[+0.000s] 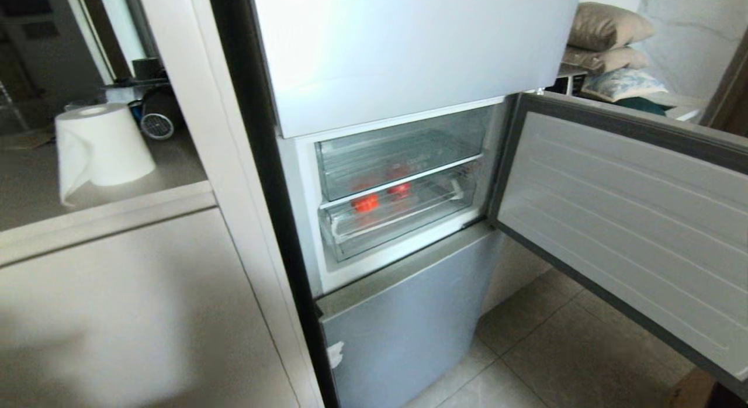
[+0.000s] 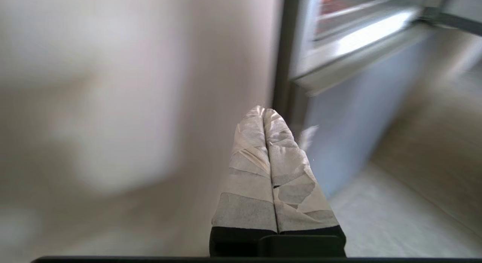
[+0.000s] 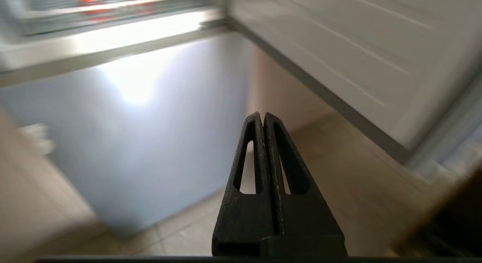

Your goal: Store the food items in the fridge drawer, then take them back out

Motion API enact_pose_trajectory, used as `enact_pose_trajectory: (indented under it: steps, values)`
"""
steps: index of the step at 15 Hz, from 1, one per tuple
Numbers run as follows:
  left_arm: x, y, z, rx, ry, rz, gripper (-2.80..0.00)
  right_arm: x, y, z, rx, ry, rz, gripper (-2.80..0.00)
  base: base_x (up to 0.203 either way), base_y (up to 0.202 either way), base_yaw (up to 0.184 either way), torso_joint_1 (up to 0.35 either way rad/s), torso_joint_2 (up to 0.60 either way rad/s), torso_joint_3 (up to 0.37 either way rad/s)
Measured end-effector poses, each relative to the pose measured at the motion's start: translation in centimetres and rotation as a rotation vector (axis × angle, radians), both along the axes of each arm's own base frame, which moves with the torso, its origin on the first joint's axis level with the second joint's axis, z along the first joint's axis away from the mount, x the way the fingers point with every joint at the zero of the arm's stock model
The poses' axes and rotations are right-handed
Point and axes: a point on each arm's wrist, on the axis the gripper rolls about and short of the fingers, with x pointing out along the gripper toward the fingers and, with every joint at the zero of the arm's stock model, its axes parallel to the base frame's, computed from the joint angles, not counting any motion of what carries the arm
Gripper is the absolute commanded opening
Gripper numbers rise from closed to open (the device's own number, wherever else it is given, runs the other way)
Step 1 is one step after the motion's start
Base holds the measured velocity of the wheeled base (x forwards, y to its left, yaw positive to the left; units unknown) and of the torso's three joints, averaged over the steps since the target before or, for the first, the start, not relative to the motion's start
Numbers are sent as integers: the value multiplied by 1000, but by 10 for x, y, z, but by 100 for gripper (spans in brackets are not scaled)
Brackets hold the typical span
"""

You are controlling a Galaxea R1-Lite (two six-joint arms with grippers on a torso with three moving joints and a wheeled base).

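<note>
1. The glossy orange-red ball-shaped food item (image 1: pixel 366 203) lies inside the wide, shallow transparent plastic fridge drawer (image 1: pixel 397 218), towards its left side, behind the thick clear front lip. A second red item (image 1: pixel 400 189) sits just beside it, further back and right; through the clear plastic I cannot tell whether it rests in the same drawer or on the ledge above.
2. The drawer looks pushed in, with the silver-grey fridge door (image 1: pixel 631 221) swung wide to the right, so the step in hand is likely the approach before drawing the drawer out.
3. To do it well: raise an arm to lip height, part the fingers before contact, hook the lip near its middle, and pull straight out so the drawer does not skew.
4. The left gripper (image 2: pixel 263 111), its fingers wrapped in pale tape, is clenched on nothing and hangs low beside the cream cabinet panel (image 1: pixel 117 303).
5. The right gripper (image 3: pixel 262 115), bare black, is likewise closed and empty, pointing at the matte silver-blue lower door panel (image 1: pixel 403 332).
6. Counts: two red items, two clear bins including the upper clear bin (image 1: pixel 403 154), one white paper-towel roll (image 1: pixel 102 145) on the counter, three cushions (image 1: pixel 610 45) stacked behind.
</note>
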Motion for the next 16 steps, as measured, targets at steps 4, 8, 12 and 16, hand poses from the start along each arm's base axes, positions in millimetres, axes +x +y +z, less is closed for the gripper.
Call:
enact_pose_trajectory:
  steps: [4,8,12,16]
  values:
    - [0,0,0,0,0,0,-280,0,0,0,0,0,0,-280,0,-8,176,4,3,2]
    - [0,0,0,0,0,0,-280,0,0,0,1,0,0,-280,2,-6,176,1,2,2]
    - [0,0,0,0,0,0,-280,0,0,0,2,0,0,-280,2,-6,164,3,3,1]
    - [0,0,0,0,0,0,-280,0,0,0,0,0,1,-280,0,-1,43,2,0,2]
